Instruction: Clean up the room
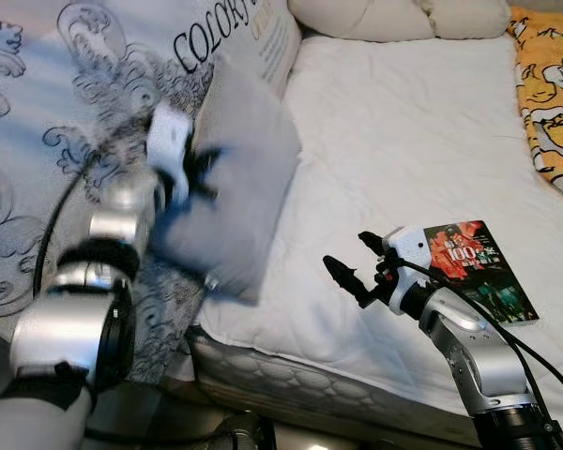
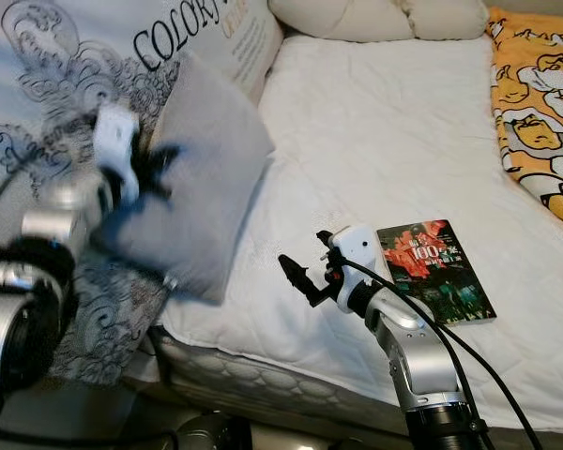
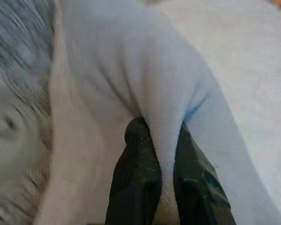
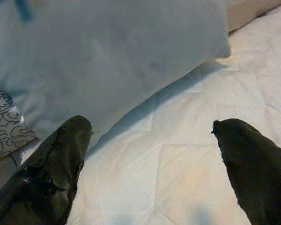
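Note:
A grey pillow [image 1: 236, 192] hangs lifted over the bed's left edge, blurred by motion. My left gripper [image 1: 199, 178] is shut on a fold of it; in the left wrist view the black fingers [image 3: 136, 187] pinch the grey pillow [image 3: 131, 70] cloth between them. My right gripper [image 1: 349, 264] hovers open over the white mattress [image 1: 403, 141] near its front edge, with nothing between its fingers [image 4: 51, 173]. A red and dark book [image 1: 480, 272] lies flat on the mattress just right of that gripper.
A patterned white-and-black duvet [image 1: 38, 112] is bunched at the left. A lettered pillow [image 1: 253, 37] and cream pillows [image 1: 403, 17] lie at the head. An orange printed blanket [image 1: 549, 94] lies along the right side. The mattress edge [image 1: 291, 380] runs across the front.

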Motion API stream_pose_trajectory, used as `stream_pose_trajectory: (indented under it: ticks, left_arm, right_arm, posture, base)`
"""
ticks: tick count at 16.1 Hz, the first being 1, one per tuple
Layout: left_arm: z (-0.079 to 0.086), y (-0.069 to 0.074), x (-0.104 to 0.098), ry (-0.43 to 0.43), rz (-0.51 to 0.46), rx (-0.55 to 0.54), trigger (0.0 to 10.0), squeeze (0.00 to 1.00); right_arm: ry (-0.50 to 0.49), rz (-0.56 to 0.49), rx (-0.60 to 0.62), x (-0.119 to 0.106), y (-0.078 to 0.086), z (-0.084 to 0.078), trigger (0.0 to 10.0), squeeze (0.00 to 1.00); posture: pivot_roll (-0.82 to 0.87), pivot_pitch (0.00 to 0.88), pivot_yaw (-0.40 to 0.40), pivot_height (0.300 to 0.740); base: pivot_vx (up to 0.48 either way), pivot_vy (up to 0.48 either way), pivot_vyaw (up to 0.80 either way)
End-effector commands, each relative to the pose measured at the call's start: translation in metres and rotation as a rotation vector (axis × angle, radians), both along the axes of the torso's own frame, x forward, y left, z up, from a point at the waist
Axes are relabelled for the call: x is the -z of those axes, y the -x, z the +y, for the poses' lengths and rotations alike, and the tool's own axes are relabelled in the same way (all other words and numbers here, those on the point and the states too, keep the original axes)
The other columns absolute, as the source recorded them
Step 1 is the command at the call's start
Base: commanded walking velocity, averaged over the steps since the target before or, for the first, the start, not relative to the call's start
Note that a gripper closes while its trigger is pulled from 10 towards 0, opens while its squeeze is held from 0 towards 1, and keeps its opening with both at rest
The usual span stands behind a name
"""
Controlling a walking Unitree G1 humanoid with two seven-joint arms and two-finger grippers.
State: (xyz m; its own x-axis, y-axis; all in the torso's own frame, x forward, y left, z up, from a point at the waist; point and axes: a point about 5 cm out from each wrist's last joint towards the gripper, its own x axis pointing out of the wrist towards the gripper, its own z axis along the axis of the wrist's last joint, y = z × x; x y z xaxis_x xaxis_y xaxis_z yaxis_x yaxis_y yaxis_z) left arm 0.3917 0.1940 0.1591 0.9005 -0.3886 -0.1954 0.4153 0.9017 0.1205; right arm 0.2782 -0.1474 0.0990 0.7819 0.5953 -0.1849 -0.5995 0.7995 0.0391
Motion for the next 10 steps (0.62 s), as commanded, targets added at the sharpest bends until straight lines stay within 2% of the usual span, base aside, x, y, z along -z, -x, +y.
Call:
stream_pose_trajectory:
  ticks: [1,5,8,10]
  left_arm:
    - [0.002,0.003,0.007,-0.015,0.030,0.007,0.0,0.00]
    - [0.000,0.004,0.011,-0.051,0.051,0.044,0.0,0.00]
    - [-0.013,-0.001,-0.008,-0.023,-0.025,0.144,0.0,0.00]
    - [-0.024,-0.006,-0.030,0.049,-0.096,0.202,0.0,0.00]
  right_arm:
    - [-0.005,-0.027,-0.018,-0.009,-0.003,0.004,10.0,0.00]
    - [0.003,-0.030,-0.017,-0.010,-0.004,0.002,10.0,0.00]
    - [0.006,-0.037,-0.010,-0.013,-0.005,0.000,10.0,0.00]
    - [0.005,-0.044,-0.005,-0.015,-0.005,-0.002,10.0,0.00]
  posture:
    - [0.01,0.013,0.107,0.740]
    - [0.00,0.015,0.105,0.740]
    - [0.00,0.012,0.109,0.740]
    - [-0.01,0.009,0.111,0.740]
  base:
    - [0.000,0.000,0.00]
    - [0.000,0.000,0.00]
    - [0.000,0.000,0.00]
    - [0.000,0.000,0.00]
